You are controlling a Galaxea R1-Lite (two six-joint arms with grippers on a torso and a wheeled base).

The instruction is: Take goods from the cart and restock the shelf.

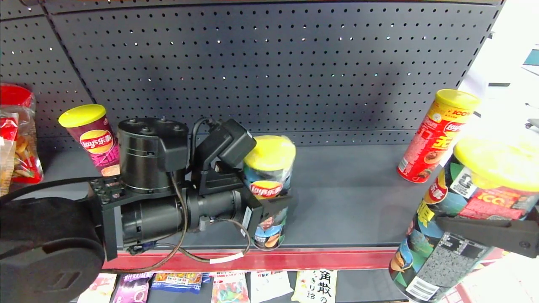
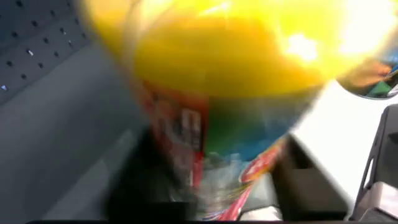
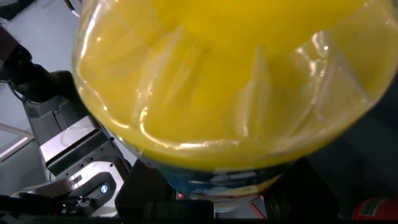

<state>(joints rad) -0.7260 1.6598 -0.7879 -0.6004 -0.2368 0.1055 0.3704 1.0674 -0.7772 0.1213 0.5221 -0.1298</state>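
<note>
Claw on left (image 1: 273,203) releasing blue can (image 1: 268,174), right claw (image 1: 457,224) clamping patterned can (image 1: 442,259)

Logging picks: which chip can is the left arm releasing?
The blue can in the left gripper, at the shelf front; the purple can and red can stand free, the dark can is off-shelf.

Blurred chip can (image 2: 211,74), left wrist view

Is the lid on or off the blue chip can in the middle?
On. The yellow lid caps the blue can, which the left claw is releasing.
</note>
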